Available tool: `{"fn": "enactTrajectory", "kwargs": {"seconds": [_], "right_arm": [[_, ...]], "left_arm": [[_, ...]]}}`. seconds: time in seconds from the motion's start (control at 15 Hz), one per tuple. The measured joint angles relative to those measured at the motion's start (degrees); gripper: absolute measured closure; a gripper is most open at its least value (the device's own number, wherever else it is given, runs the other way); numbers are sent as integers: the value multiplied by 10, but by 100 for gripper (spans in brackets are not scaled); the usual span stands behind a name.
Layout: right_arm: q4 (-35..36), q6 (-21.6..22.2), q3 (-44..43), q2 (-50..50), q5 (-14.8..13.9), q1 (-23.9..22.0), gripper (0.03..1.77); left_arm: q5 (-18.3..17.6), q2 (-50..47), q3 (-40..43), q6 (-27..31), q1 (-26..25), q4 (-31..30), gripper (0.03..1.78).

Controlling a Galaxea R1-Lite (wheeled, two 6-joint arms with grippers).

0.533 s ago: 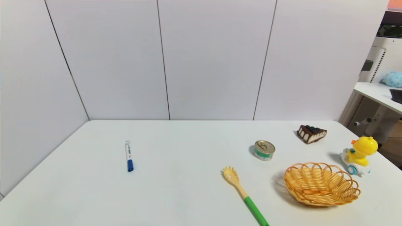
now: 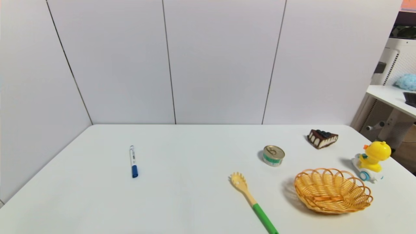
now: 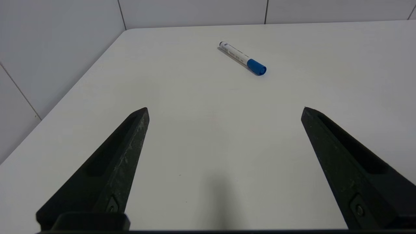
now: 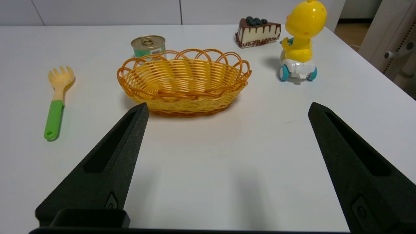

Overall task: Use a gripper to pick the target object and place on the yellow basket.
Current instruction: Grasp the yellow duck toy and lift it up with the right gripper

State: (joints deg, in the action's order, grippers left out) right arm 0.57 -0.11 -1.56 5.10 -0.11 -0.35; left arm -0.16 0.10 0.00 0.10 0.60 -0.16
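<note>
The target object, a yellow duck toy (image 2: 373, 161) on a white base with blue wheels, stands upright near the table's right edge, also seen as the duck (image 4: 300, 42) in the right wrist view. The yellow basket (image 2: 333, 190) lies just left of it and nearer to me; the basket (image 4: 183, 81) holds nothing. My right gripper (image 4: 227, 109) hovers open over bare table short of the basket and duck, touching neither. My left gripper (image 3: 226, 110) is open over the table's left part. Neither arm shows in the head view.
A chocolate cake slice (image 2: 322, 138) sits behind the duck. A small tin can (image 2: 273, 155) stands behind the basket. A pasta spoon with a green handle (image 2: 253, 203) lies left of the basket. A blue-capped marker (image 2: 133, 161) lies far left. The table edge (image 2: 401, 162) runs close to the duck.
</note>
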Motion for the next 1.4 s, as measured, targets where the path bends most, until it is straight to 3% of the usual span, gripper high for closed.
{"fn": "enactTrajectory", "kwargs": {"seconds": [0.47,0.87,1.13,1.4], "right_arm": [[9,4,-267,283,-5,-44,11],[22,2,-477,556,-35,-111,11],[53,-21,-503,682,-25,-172,11],[163,-69,-433,762,41,-218,11]], "left_arm": [[0,0,0,0,0,0,12],[0,0,0,0,0,0,12],[0,0,0,0,0,0,12],[0,0,0,0,0,0,12]]}}
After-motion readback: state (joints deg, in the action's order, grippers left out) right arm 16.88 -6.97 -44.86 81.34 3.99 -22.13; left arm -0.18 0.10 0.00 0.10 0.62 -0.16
